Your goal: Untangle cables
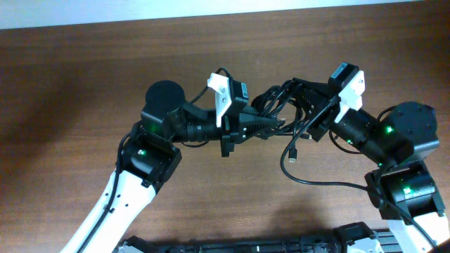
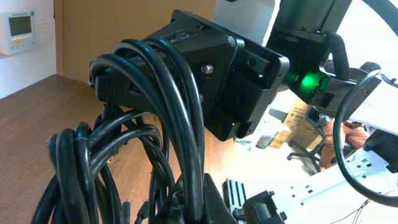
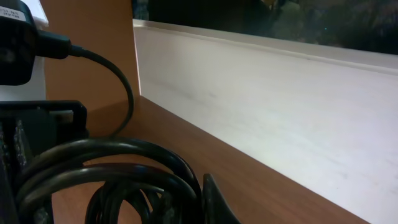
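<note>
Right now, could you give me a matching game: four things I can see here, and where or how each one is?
Things:
1. cable bundle
2. loose plug
3. green light
4. table

Place or state:
A. brown wood
B. glowing on the right arm
C. bunched in a black knot
D. dangling from the knot, above the table

Pairs: 1-C, 2-D, 3-B, 4-A
</note>
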Controlling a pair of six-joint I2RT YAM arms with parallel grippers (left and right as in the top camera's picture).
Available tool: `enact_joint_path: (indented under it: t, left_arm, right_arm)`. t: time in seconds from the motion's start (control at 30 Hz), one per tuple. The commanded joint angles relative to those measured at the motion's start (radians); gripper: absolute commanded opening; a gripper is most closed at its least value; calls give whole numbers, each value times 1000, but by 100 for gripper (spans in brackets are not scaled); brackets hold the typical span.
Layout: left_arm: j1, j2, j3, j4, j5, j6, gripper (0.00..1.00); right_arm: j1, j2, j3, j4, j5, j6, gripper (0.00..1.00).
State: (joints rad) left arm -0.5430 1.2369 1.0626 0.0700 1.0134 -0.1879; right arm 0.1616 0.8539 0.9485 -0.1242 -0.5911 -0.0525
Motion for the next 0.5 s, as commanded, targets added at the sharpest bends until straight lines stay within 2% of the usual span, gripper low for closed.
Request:
enact_joint_path:
  t: [0.0, 0.03, 0.07, 0.1, 0.13, 0.17, 0.23, 0.3, 0.4, 0.47]
  left_arm:
    - [-6, -13, -11, -35, 54, 3, 0]
    - [-6, -13, -11, -49, 35, 3, 0]
    - [-6, -13, -11, -56, 19, 2, 0]
    - [-6, -13, -11, -56, 3, 2, 0]
    - [-6, -13, -11, -47, -2, 2, 0]
    - [-6, -13, -11, -25, -1, 2, 0]
    - [-6, -13, -11, 36, -2, 2, 0]
    - [-6, -13, -11, 60, -31, 1, 0]
    - [17, -13, -11, 56, -93, 0, 0]
    - [50, -14, -11, 56, -124, -42, 0]
  right_arm:
    - [-11, -8, 19, 54, 133, 31, 4]
    - [-11, -8, 19, 48, 132, 31, 4]
    - [-11, -8, 19, 34, 132, 31, 10]
    - [-11, -8, 19, 3, 132, 31, 38]
    - [-11, -8, 19, -35, 132, 31, 61]
    - [-11, -8, 19, -86, 132, 31, 76]
    - [-11, -9, 19, -211, 118, 35, 94]
    - [-11, -13, 19, -309, 95, 35, 100]
    - [-11, -13, 19, -395, 106, 35, 99]
    - [-11, -13, 19, -412, 112, 35, 99]
